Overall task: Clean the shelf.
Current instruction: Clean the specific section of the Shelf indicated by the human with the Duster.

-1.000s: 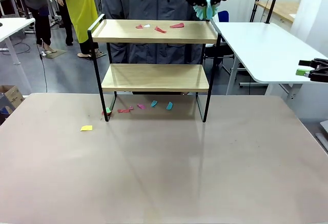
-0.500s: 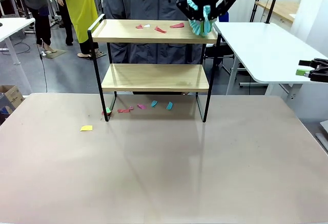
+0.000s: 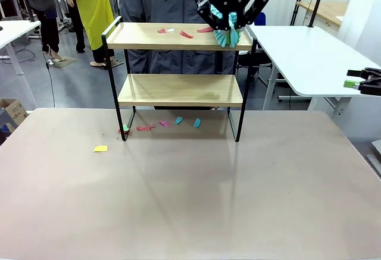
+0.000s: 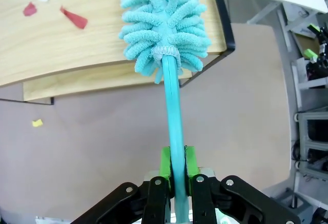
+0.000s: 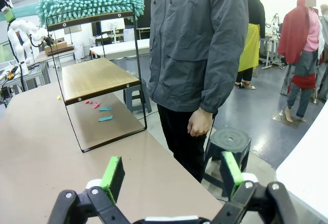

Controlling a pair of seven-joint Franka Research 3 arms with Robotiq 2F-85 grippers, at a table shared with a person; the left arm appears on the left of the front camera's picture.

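Left gripper (image 4: 175, 162) clamped on the thin handle of a fluffy teal microfibre duster (image 4: 164, 24). The head is straight ahead of the fingers, over the end of the top board of the small two-tier wooden shelf with black metal frame (image 3: 178, 90); contact unclear. Red and white paper scraps (image 4: 72, 18) are on the board to the left of the head. Right gripper (image 5: 171, 175) has jaws wide and empty, with the shelf well ahead of it.
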